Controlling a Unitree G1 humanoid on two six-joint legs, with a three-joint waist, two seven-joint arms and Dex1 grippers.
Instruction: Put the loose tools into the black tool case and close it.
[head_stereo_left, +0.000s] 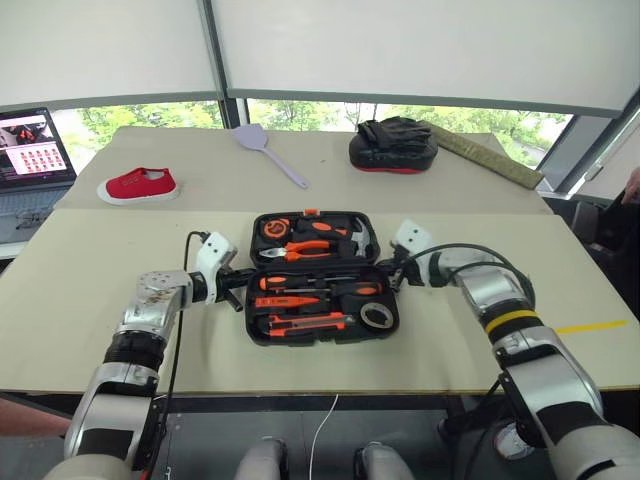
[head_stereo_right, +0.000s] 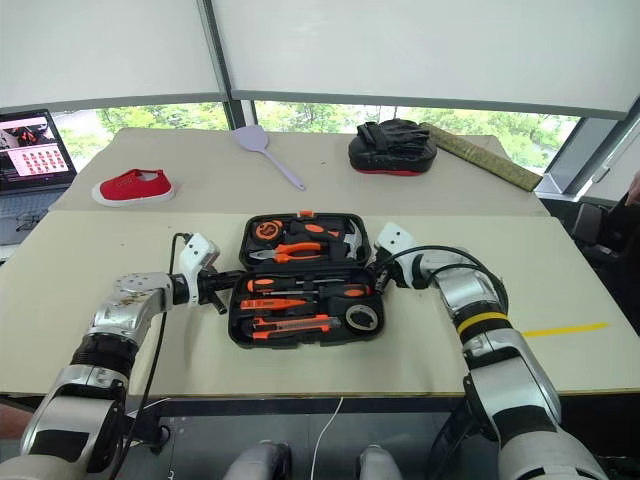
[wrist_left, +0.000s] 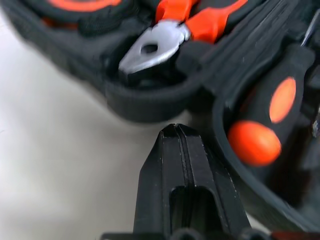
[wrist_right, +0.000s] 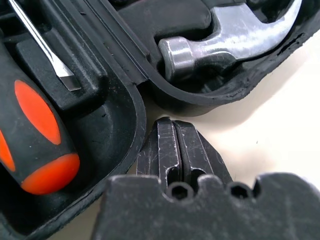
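Black moulded plastic tool case (head_stereo_left: 322, 330) lies open on the beige tabletop (head_stereo_left: 90, 300), orange-handled screwdrivers (head_stereo_left: 300, 283) seated inside. Left pincer (wrist_left: 176, 131) and right pincer (wrist_right: 171, 122), both pressed together empty, flank its hinge.

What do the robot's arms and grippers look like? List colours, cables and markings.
Both arms are silver-grey metal with black joint bands and white wrist blocks. The right arm has a yellow band. Black cables loop along each. Each gripper, left gripper and right gripper, has two black ridged fingers.

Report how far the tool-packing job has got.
Done: the orange-and-black screwdrivers, utility knife and tape roll sit in the recesses of the open black moulded plastic tool case. In hand: nothing; left gripper and right gripper are shut, empty, at the hinge corners. Left: closing the case.
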